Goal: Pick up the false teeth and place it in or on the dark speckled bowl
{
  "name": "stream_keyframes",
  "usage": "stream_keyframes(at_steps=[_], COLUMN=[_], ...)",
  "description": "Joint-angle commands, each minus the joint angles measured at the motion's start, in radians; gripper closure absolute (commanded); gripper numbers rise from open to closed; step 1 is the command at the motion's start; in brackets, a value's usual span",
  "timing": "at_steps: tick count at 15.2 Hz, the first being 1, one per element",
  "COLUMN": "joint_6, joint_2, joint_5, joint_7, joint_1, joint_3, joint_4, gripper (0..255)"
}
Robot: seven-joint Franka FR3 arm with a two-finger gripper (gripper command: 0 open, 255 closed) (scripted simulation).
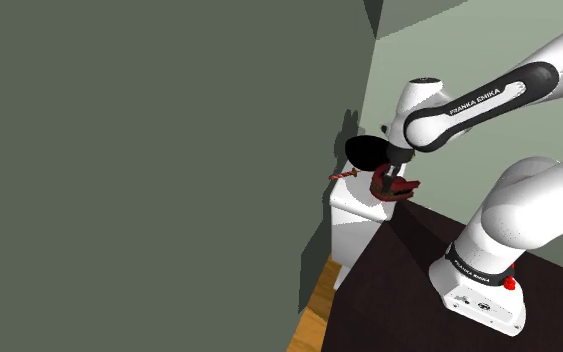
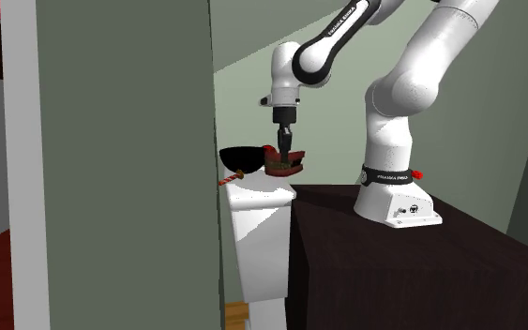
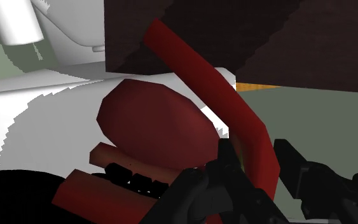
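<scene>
Since the grey wall [image 2: 112,159] takes the left of the second exterior view, the action sits in the narrow strip beside it. Just past the wall's edge, the dark bowl [image 2: 243,156] rests on a white unit [image 2: 257,234], with a thin reddish stick [image 2: 231,176] poking out below its rim; what that stick is, I cannot tell. Immediately to the bowl's right hang the false teeth [image 2: 288,167], dark red, nearly touching the bowl's side. The gripper [image 2: 285,150] comes straight down onto them. Farther right is the dark stand [image 2: 421,262] carrying the arm's base.

In the wrist view the black fingers [image 3: 285,159] are drawn in close, pinching one curved red arch of the teeth between them, so the gripper has them firmly clasped. The shoulder view agrees: the teeth sit under the gripper [image 1: 393,172], beside the bowl [image 1: 367,152].

I judge the grasp done and the carry under way. The teeth appear to be just off the white top, though the angle is poor and I would not swear to the clearance.

The next move calls for a little more height to clear the rim, then a short shift toward the bowl, to the second exterior view's left. Once the teeth are centred over the hollow, the fingers should part.
</scene>
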Motion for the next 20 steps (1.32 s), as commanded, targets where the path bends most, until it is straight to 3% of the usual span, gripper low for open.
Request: stream_keyframes(at_steps=[1,20], joint_6=[-0.048,-0.403], joint_2=[-0.035,-0.229], joint_5=[0.002,0.039], joint_7=[0.003,0.017], joint_1=[-0.002,0.002], joint_3=[0.008,0.065], joint_4=[0.013,0.175], gripper=[255,255])
